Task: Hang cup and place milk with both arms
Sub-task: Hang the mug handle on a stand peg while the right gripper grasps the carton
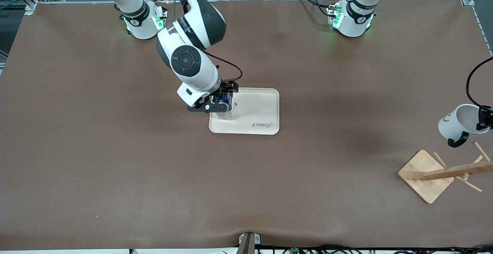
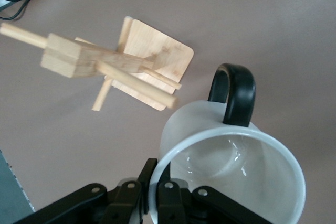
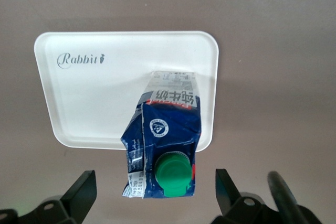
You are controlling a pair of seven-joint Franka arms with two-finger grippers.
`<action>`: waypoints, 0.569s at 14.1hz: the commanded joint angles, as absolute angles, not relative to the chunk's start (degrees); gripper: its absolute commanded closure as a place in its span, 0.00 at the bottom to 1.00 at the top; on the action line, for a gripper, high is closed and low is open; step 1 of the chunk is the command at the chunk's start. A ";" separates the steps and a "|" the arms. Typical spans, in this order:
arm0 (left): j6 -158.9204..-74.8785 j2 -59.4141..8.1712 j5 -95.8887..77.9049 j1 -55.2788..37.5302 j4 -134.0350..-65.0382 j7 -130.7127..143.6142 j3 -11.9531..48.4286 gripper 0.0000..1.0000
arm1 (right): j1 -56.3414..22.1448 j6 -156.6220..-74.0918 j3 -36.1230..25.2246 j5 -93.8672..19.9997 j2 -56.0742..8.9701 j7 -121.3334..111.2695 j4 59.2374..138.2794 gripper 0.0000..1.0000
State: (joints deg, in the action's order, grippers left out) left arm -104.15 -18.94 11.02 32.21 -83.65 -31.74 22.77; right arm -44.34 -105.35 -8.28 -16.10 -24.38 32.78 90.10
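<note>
The milk point(image 1: 224, 105), a dark blue carton with a green cap, stands on the cream tray point(image 1: 258, 111) near the tray's edge toward the right arm's end. My right gripper point(image 1: 218, 103) hangs over it, open. In the right wrist view its fingers point(image 3: 84, 192) stand clear on either side of the milk point(image 3: 165, 129), which rests on the tray point(image 3: 94, 103). My left gripper point(image 1: 483, 120) is shut on the rim of the white cup point(image 1: 458, 123), holding it tilted above the wooden rack point(image 1: 427, 175). In the left wrist view the left gripper point(image 2: 155, 184) pinches the wall of the cup point(image 2: 231, 161), whose black handle point(image 2: 235, 93) points away from the gripper, beside a peg of the rack point(image 2: 105, 61).
The brown table point(image 1: 115, 169) spreads wide around the tray. The rack's square base and slanted pegs sit near the table's edge at the left arm's end. Cables lie along the table's front edge point(image 1: 327, 249).
</note>
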 commanded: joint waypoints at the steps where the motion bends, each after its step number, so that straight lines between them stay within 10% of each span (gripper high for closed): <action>1: -104.76 -20.74 11.78 32.43 -80.96 -35.67 21.45 1.00 | -45.70 -105.91 -9.14 -16.35 -24.70 34.10 91.23 0.00; 8: -105.12 -24.25 11.60 32.43 -76.91 -38.14 19.95 1.00 | -47.72 -114.08 -9.14 -15.82 -24.17 34.19 97.73 0.00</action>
State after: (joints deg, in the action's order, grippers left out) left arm -105.44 -22.54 11.02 32.42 -79.71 -37.06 19.85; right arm -46.18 -111.78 -8.36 -16.03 -25.12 33.21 95.28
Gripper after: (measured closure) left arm 0.934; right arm 0.000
